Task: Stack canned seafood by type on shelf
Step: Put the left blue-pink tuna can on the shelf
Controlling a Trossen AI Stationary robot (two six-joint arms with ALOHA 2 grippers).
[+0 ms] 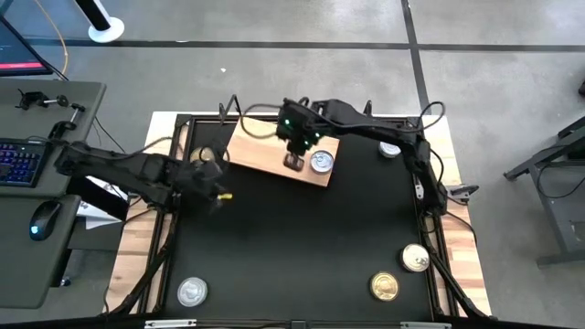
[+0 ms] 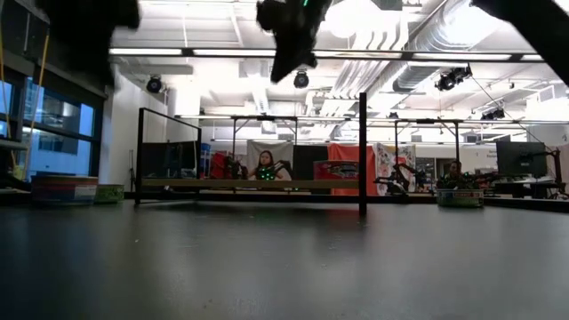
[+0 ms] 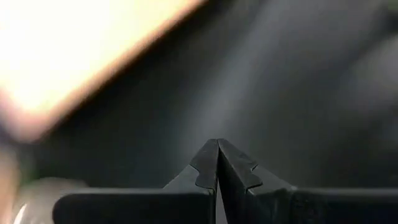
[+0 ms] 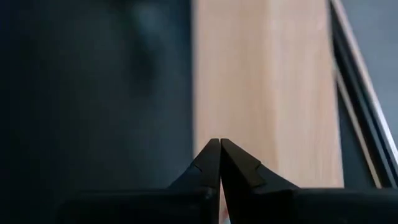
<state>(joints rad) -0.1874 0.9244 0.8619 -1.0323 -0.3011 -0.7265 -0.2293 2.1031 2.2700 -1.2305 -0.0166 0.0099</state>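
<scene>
The shelf [image 1: 265, 146] is a light wooden board lying aslant on the black table at the far middle. One silver-topped can [image 1: 321, 163] stands on its right end. My right gripper [image 1: 294, 164] hangs shut and empty just left of that can, above the board [image 4: 267, 93]. My left gripper [image 1: 218, 189] is shut and empty over the table near the shelf's left end [image 3: 81, 56]. Another can [image 1: 206, 154] shows partly at that end, behind the left arm. Loose on the table are a silver can [image 1: 390, 148], a silver can [image 1: 192, 291] and two gold cans [image 1: 414, 259] [image 1: 384, 286].
A black frame rail [image 1: 430, 228] runs around the table. Cables [image 1: 434, 114] hang at the far right corner. A desk with a keyboard [image 1: 18, 160] and mouse [image 1: 41, 221] stands to the left. The dark tabletop [image 1: 292, 247] lies bare in the middle.
</scene>
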